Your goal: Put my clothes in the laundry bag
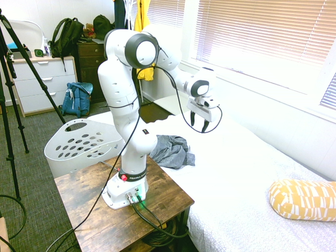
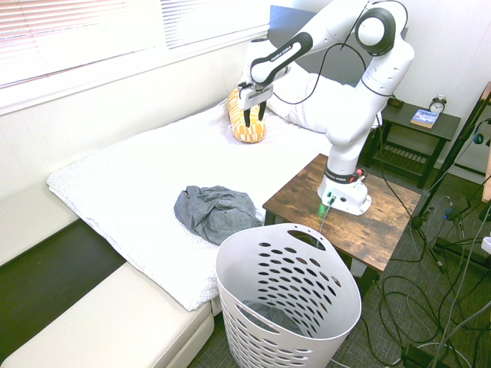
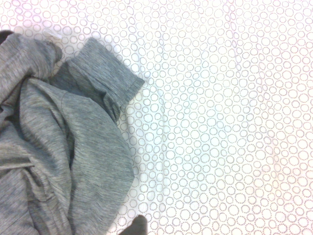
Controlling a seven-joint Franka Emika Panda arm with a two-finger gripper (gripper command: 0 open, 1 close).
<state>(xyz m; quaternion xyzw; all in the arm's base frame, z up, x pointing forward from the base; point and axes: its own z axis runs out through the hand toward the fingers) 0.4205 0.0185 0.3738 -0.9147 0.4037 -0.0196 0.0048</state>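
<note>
The clothes (image 1: 172, 150) are a crumpled grey-blue heap on the white bed, close to its near edge beside the wooden table; they show too in the second exterior view (image 2: 214, 211) and fill one side of the wrist view (image 3: 58, 156). The laundry bag (image 1: 81, 143) is a white plastic basket with oval holes, standing on the floor past the table; in the second exterior view (image 2: 288, 295) it sits in front of the clothes. My gripper (image 1: 198, 123) hangs open above the bed, well above and beyond the clothes, holding nothing; in the second exterior view (image 2: 253, 117) its fingers point down.
A yellow patterned pillow (image 1: 304, 199) lies on the bed's far end. The wooden table (image 1: 94, 205) bears the arm. A blue backpack (image 1: 77, 100) leans by the white dresser (image 1: 39, 84), and a yellow jacket (image 1: 142, 21) hangs at the back. A nightstand (image 2: 418, 126) holds a clock.
</note>
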